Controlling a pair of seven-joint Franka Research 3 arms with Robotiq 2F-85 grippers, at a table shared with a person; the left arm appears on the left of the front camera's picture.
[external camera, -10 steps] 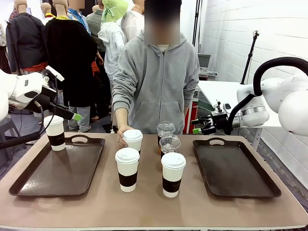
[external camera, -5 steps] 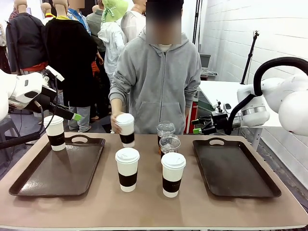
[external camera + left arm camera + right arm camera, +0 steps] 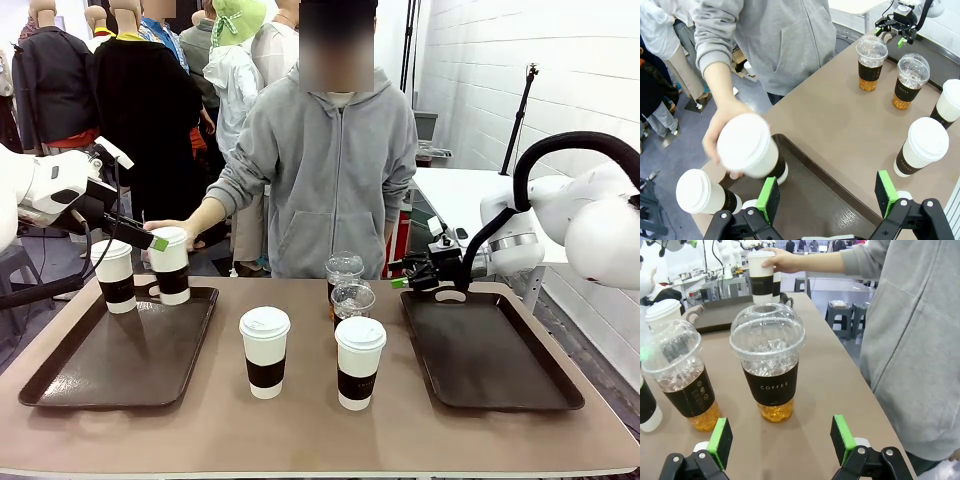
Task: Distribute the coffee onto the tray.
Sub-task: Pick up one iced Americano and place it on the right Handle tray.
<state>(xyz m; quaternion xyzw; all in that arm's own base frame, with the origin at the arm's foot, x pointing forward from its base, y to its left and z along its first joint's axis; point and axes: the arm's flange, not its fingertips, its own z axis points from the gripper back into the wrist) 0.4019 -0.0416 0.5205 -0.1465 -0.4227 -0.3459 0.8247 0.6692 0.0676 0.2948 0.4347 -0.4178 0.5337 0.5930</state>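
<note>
While both tools point(image 3: 827, 192) point(image 3: 781, 437) gape empty, four paper cups point(image 3: 115, 275) point(image 3: 171, 265) point(image 3: 265, 350) point(image 3: 360, 362) and two domed cups point(image 3: 344, 270) point(image 3: 353, 300) show.

Robotics lab, I'd say. White painted block wall point(image 3: 500, 50) at 2 o'clock, thin black metal stand point(image 3: 519, 115) in front.

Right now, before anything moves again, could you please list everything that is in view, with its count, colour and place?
paper cups: 4, white with dark-brown sleeves; one on the left tray's far-left corner, one held at that tray's far end, two mid-table.
dome-lidded cups: 2, clear, dark bands, amber drink; behind the mid-table paper cups.
trays: 2, dark brown; one at the table's left, one at its right.
table: 1, tan.
person's hand: 1, gripping the held cup's top.
left arm: white, jaws open above the left tray's far end.
right arm: white, jaws open, facing the dome-lidded cups.
</note>
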